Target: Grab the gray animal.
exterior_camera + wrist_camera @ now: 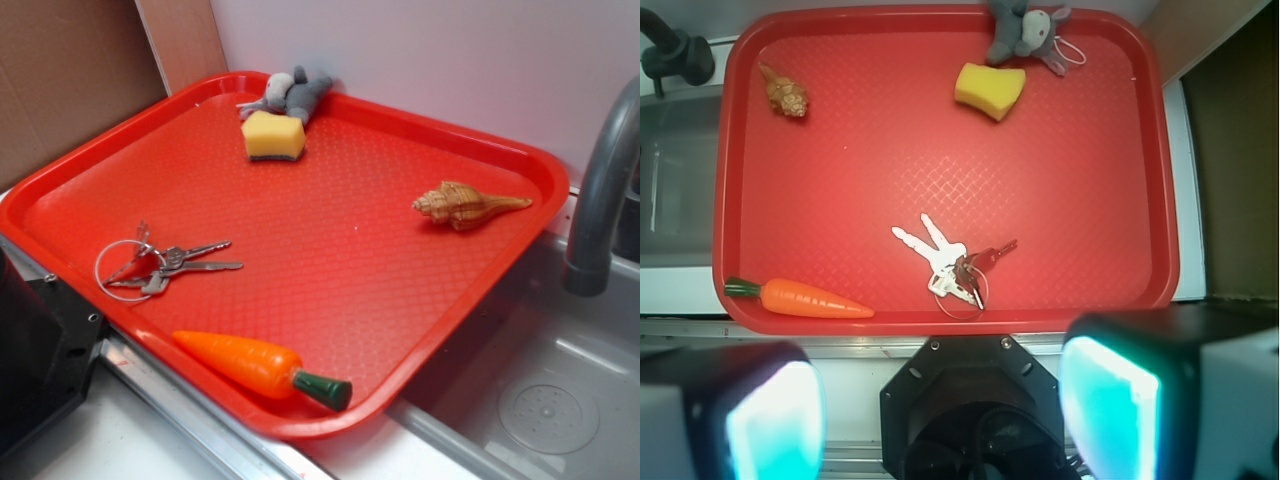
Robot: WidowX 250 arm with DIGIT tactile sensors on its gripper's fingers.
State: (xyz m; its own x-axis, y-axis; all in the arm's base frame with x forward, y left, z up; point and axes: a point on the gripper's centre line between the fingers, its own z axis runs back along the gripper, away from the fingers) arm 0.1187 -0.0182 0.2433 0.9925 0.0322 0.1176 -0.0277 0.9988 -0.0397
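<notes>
- Red plastic tray (330, 250) with a diamond-textured floor fills most of both views; it lies beside a gray sink basin (560, 400) with a dark faucet (600, 200), and a pale wall rises behind it.
- Gripper (940, 400), wrist view: 2 fingers with teal-lit pads (1108, 405) stand wide apart at the bottom edge of the frame, nothing between them. The jaws sit off the near rim of the tray, above the counter edge, looking straight down.
- Exterior view: only a black part of the arm (40, 350) shows at the lower left corner, clear of every object.
- Keys (955, 262) on a ring lie nearest the jaws, on the tray floor by the near rim.
- Toy carrot (800, 297) rests along the near rim, green tip toward the sink side.
- Yellow sponge (989, 89) sits toward the far rim.
- Gray animal (1025, 30) lies in the far part of the tray against the far rim, just behind the sponge, thin pale limbs trailing; well apart from the jaws.
- Tan seashell (786, 93) lies in the far corner on the sink side.
- No legible writing or labels.
</notes>
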